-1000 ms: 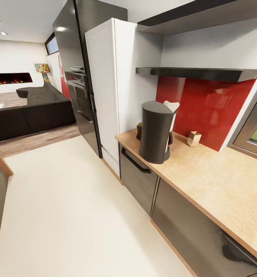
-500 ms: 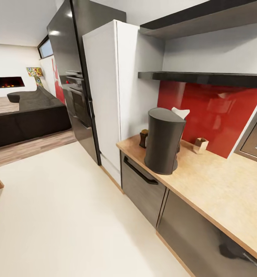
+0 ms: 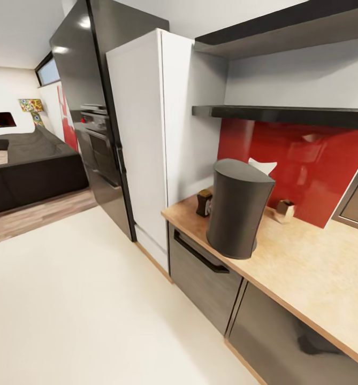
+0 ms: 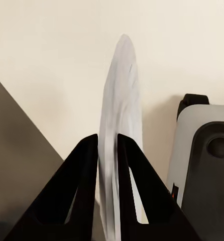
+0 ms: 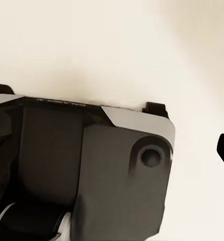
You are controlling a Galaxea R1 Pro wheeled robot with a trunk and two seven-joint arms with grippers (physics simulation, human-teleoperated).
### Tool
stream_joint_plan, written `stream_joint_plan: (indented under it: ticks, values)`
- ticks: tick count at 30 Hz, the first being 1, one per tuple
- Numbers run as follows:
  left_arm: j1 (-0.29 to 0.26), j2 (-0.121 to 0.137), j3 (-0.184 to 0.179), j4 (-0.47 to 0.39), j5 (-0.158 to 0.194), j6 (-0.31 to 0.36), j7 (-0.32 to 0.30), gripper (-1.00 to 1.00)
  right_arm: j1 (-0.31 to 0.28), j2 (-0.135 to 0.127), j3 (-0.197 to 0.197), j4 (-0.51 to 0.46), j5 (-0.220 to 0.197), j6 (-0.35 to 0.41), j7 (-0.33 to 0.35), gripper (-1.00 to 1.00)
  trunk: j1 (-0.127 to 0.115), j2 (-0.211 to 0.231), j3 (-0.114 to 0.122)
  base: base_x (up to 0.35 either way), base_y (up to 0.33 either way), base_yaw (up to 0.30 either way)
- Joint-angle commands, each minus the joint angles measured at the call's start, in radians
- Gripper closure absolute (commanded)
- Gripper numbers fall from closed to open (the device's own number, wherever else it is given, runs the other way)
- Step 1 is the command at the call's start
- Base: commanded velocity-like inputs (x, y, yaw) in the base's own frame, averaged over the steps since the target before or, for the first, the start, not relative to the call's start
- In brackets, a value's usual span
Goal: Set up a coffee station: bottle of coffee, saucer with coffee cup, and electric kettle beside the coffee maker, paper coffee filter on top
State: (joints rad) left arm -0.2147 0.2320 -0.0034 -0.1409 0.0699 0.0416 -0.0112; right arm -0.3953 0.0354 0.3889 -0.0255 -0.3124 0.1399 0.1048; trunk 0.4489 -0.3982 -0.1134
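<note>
**Left gripper carries the saucer, seen edge-on**

The left gripper [image 4: 108,143] has its two black fingers [image 4: 84,165] clamped on the thin white saucer [image 4: 123,100], whose rim sticks out far past the fingertips. On the kitchen countertop [image 3: 307,267] the grey coffee maker [image 3: 237,208] stands with a white paper filter [image 3: 263,166] on top; the bottle of coffee [image 3: 204,202] stands just beside it. For the right gripper, I cannot tell the state of the fingers.

The coffee maker [image 3: 237,209] stands on the kitchen countertop [image 3: 307,267] near its end, with the paper coffee filter [image 3: 263,166] on top. The bottle of coffee [image 3: 204,202] sits at its 10 o'clock, a small container [image 3: 284,210] at 2 o'clock. The kitchen shelf [image 3: 286,114] hangs above.
</note>
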Motion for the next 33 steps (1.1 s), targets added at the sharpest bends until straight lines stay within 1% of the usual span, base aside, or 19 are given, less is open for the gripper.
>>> stream_joint_plan:
  ticks: [1, 16, 33]
  values:
    - [0.000, 0.000, -0.001, -0.002, 0.005, 0.004, 0.002, 1.00, -0.001, 0.000, 0.008, -0.001, -0.010, 0.004, 0.001, -1.00, 0.001, -0.002, -0.001, 0.280, 0.237, -0.203]
    - [0.000, 0.000, -0.001, -0.002, 0.005, 0.004, 0.003, 1.00, -0.001, 0.000, 0.008, -0.001, -0.010, 0.004, 0.001, -1.00, 0.001, -0.002, 0.017, 0.274, 0.241, -0.229]
    - [0.000, 0.000, -0.001, -0.002, 0.006, 0.004, 0.003, 1.00, -0.002, 0.000, 0.008, -0.001, -0.010, 0.004, 0.001, -1.00, 0.001, -0.002, 0.037, 0.231, 0.272, -0.232]
